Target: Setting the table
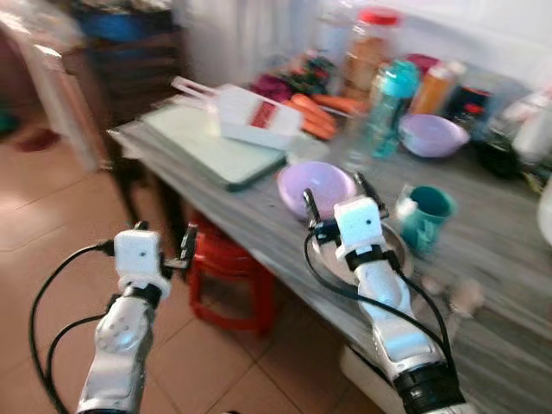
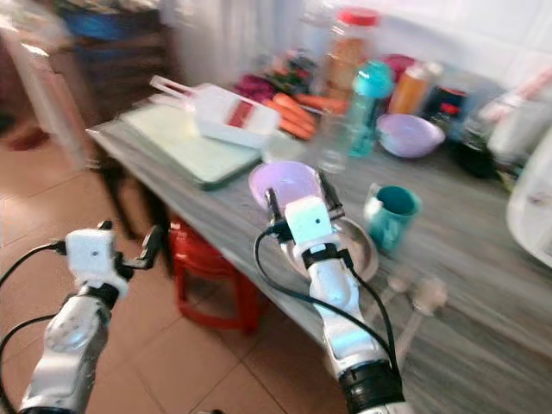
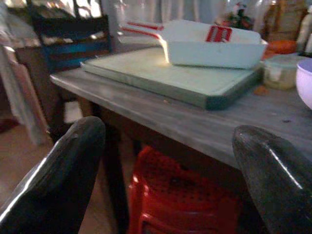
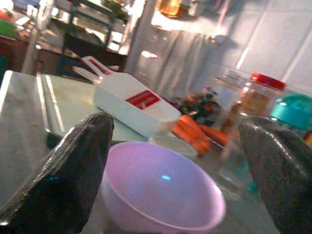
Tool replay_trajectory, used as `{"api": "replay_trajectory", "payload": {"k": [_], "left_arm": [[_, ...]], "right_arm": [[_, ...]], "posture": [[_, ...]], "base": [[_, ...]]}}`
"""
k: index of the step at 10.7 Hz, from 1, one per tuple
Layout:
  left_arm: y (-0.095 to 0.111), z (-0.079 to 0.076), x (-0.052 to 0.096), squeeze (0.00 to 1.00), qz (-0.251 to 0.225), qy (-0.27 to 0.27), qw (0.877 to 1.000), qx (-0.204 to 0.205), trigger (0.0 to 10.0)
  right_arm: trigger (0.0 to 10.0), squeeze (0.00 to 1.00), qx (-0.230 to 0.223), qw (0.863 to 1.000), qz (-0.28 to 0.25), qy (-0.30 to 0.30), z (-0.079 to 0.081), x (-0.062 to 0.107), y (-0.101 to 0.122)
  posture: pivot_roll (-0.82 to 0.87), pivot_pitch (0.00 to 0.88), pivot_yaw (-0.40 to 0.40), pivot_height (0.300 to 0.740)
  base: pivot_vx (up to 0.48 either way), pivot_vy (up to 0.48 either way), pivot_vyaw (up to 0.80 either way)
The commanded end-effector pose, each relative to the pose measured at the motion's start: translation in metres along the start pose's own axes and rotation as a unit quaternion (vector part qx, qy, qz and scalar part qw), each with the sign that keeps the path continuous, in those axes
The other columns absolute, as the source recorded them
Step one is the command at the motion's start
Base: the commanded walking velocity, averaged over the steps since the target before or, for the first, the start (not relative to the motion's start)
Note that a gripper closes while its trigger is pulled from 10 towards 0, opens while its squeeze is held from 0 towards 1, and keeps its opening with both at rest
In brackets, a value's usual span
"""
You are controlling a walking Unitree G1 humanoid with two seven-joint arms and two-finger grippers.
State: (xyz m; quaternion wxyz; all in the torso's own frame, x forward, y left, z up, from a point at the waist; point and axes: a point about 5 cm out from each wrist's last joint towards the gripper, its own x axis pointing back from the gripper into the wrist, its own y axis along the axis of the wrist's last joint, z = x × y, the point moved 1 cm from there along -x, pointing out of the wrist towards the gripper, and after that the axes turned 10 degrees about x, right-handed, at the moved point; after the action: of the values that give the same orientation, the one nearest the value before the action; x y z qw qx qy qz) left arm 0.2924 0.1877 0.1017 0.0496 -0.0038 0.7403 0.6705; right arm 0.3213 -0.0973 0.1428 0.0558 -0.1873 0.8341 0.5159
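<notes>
Your right gripper (image 1: pixel 345 200) stands wide and empty at frame centre, over the near edge of the counter (image 1: pixel 483 259). Its fingers (image 4: pixel 63 170) frame the lilac bowl (image 1: pixel 316 187) just beyond them; the wrist sits above a metal plate (image 1: pixel 326 257). Treat the bowl as light, rigid and probably plastic, with a smooth, slippery wall. Take hold across the rim, one finger inside and one outside. A teal mug (image 1: pixel 426 216) stands just right of the gripper. A second lilac bowl (image 1: pixel 431 134) lies farther back, upper right. Your left gripper (image 1: pixel 164 246), also wide and empty, hangs at lower left off the counter, above a red stool (image 1: pixel 226 278).
</notes>
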Motion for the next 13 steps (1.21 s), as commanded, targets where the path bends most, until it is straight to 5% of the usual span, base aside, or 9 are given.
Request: {"api": "replay_trajectory", "payload": {"k": [1, 5, 13], "left_arm": [[0.000, -0.001, -0.003, 0.00, -0.001, 0.005, 1.000, -0.010, 10.0], [-0.002, 0.016, -0.011, 0.00, 0.001, 0.105, 0.992, -0.072, 10.0], [-0.008, 0.016, -0.017, 0.00, 0.009, 0.133, 0.988, -0.076, 10.0]], "right_arm": [[10.0, 0.00, -0.001, 1.000, -0.004, -0.006, -0.002, 0.001, 0.002], [10.0, 0.00, 0.001, 1.000, -0.010, -0.003, -0.002, -0.003, 0.005], [10.0, 0.00, -0.014, 1.000, -0.013, 0.012, 0.006, -0.003, 0.006]], "posture": [[0.18, 0.000, -0.037, 0.740], [0.18, 0.000, -0.038, 0.740], [0.17, 0.000, -0.037, 0.740]], "base": [[0.000, 0.000, 0.80], [0.000, 0.000, 0.80], [0.000, 0.000, 0.70]]}}
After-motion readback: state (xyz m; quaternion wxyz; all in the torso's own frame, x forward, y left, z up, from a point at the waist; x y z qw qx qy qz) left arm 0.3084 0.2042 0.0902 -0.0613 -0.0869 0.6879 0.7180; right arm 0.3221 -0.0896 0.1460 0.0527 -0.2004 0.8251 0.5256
